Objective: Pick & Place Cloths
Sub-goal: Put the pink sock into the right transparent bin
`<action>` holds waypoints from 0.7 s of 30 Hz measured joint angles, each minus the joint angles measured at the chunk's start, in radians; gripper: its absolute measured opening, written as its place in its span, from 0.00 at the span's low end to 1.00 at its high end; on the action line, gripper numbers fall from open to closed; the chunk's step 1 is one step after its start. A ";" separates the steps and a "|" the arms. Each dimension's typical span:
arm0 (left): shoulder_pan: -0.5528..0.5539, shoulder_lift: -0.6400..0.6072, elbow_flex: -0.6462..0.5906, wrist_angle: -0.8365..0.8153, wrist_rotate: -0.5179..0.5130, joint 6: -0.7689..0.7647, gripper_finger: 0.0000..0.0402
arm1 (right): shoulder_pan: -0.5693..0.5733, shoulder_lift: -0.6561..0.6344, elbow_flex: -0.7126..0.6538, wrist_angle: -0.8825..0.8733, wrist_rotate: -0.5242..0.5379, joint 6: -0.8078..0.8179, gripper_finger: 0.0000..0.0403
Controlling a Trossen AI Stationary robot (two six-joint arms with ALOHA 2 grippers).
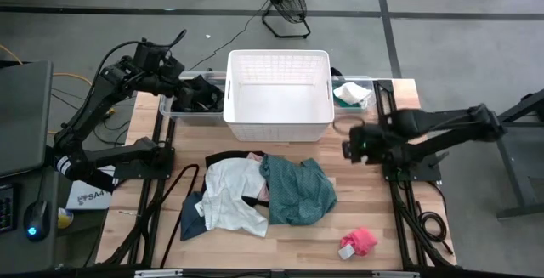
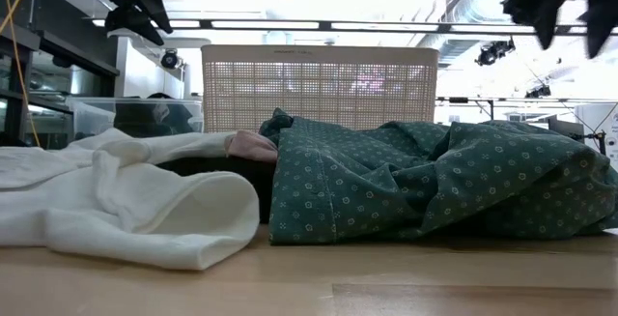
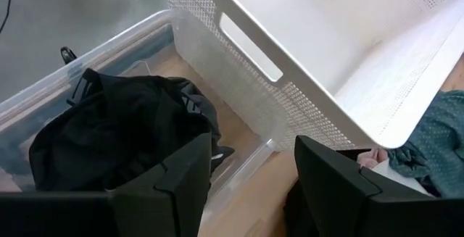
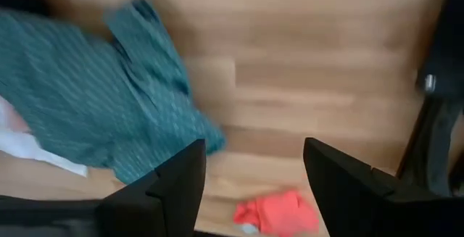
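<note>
Wooden table (image 1: 297, 244) holds the cloths (image 1: 259, 191) heaped at frame centre below the white basket (image 1: 279, 96), soft, light, probably best pinched at a raised fold, while left gripper (image 1: 180, 87) upper left and right gripper (image 1: 355, 140) both hover, fingers apart, empty.

"SA4" on a white label (image 1: 88, 196) at the left arm's base.
</note>
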 joint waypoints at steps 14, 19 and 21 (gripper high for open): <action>0.000 0.000 0.000 -0.018 0.052 0.060 0.49 | 0.378 0.243 0.000 0.210 -0.057 0.457 0.55; 0.000 0.000 0.000 -0.019 0.052 0.084 0.49 | 0.447 0.342 0.000 0.265 -0.133 0.550 0.55; 0.000 0.000 0.000 -0.020 0.052 0.097 0.49 | 0.473 0.380 0.000 0.285 -0.158 0.587 0.55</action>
